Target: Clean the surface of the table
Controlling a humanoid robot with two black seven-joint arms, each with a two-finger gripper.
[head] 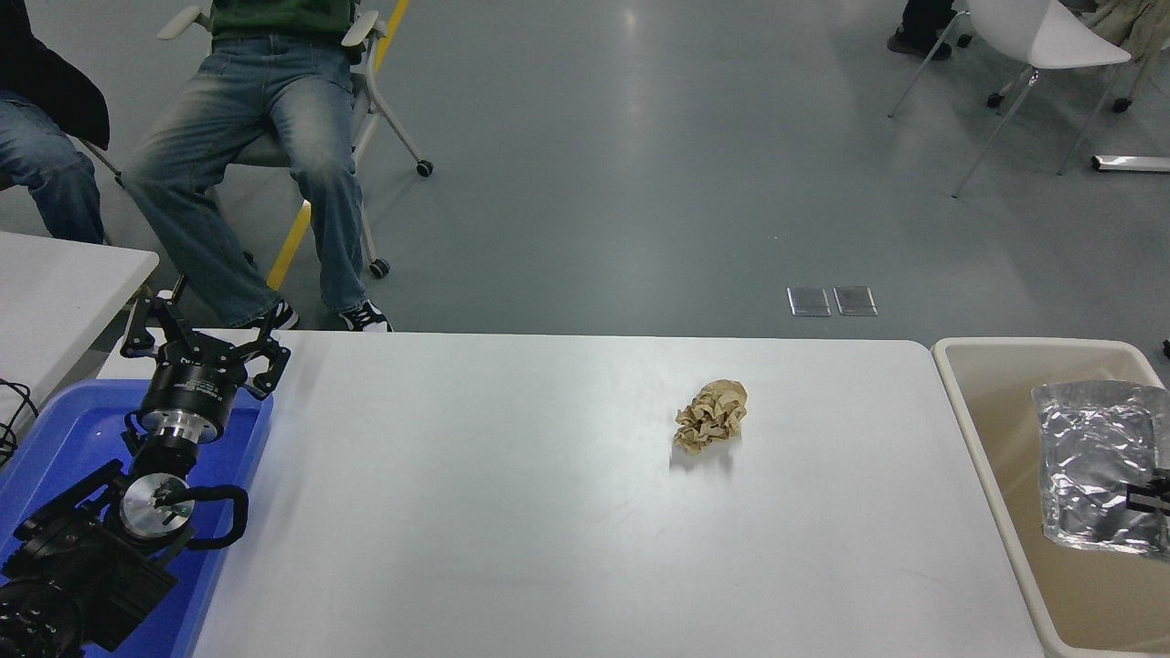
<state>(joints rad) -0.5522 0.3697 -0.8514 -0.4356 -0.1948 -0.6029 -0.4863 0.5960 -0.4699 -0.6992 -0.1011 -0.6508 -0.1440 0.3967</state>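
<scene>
The white tabletop fills the middle, between a blue tray at left and a beige bin at right. The left pincer, fingers spread, is parked over the tray. The right pincer shows only a tip at the right edge, clenched on one silver bag over the bin. One crumpled paper ball lies on the tabletop.

Your left black gripper sits parked at the lower left, fingers spread wide, pointing away. Your right black gripper barely shows at the right edge.
</scene>
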